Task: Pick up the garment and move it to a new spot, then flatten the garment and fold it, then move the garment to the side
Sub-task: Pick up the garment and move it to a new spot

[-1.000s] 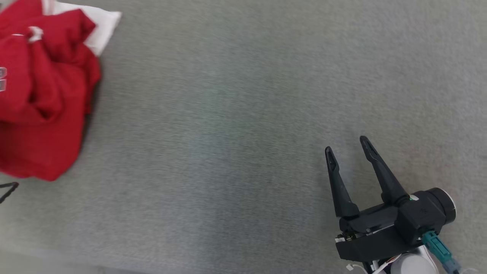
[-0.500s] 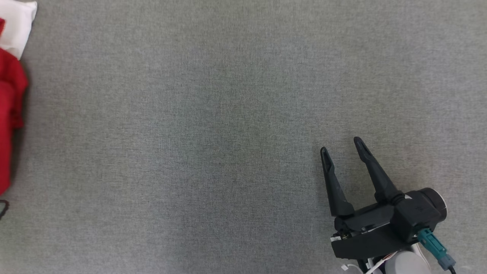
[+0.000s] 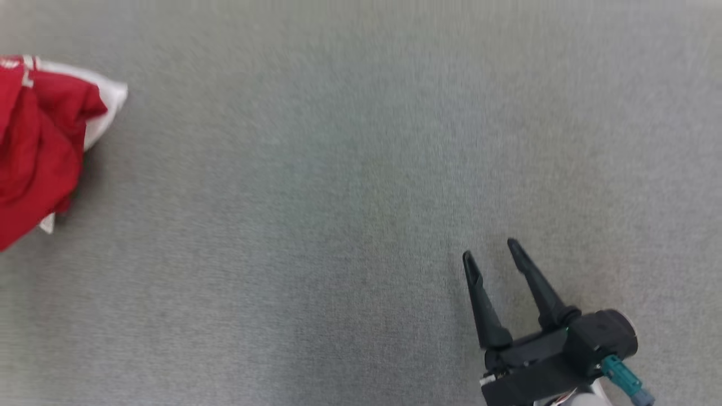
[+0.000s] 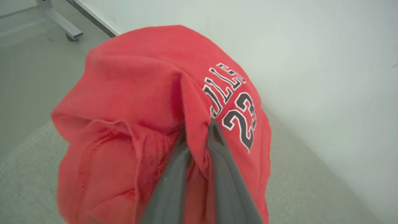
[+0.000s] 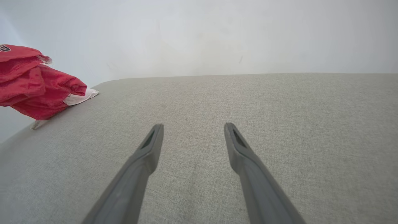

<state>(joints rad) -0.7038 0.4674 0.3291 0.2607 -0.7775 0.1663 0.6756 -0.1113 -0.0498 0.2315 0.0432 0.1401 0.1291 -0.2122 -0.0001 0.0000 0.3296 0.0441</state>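
Observation:
The garment (image 3: 39,141) is a crumpled red jersey with white trim, bunched at the far left of the head view. In the left wrist view the garment (image 4: 130,102) shows black and white lettering and the number 23, and my left gripper (image 4: 199,130) is shut on a fold of its red cloth, which hangs lifted off the grey surface. My right gripper (image 3: 489,252) hovers open at the lower right over bare grey fabric, far from the jersey. The right wrist view shows the right gripper (image 5: 192,126) with fingers spread and the garment (image 5: 37,84) at its left edge.
A grey fabric-covered surface (image 3: 316,214) spreads across the head view. A white wall (image 5: 199,34) stands behind it. A metal frame leg (image 4: 67,29) stands on the floor beyond the surface's left end.
The head camera has shifted, so the whole picture moved. The left gripper has shut on the jersey and holds it raised. The right gripper stays open.

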